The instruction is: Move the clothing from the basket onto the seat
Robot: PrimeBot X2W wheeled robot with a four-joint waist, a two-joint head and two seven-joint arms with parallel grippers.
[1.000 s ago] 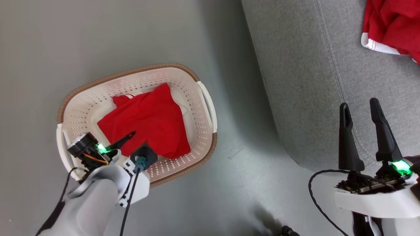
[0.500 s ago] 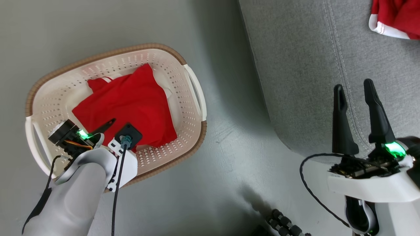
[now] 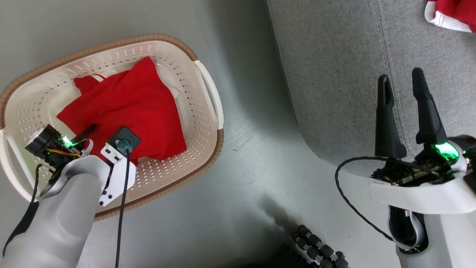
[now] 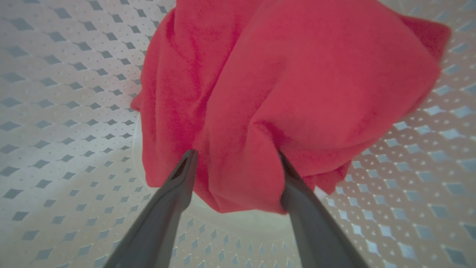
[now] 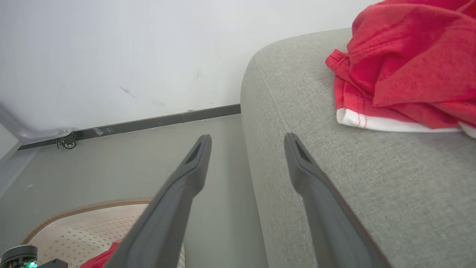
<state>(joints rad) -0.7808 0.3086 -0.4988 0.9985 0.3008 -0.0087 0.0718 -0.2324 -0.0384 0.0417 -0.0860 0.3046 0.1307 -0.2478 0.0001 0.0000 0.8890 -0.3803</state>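
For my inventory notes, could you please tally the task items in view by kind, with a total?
Red garments: 2
Basket: 1
Seat: 1
Total: 4

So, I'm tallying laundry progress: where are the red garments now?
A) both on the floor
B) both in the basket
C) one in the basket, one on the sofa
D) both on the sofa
C: one red garment lies in the basket between the open fingers of the left gripper, and a second garment lies on the sofa.
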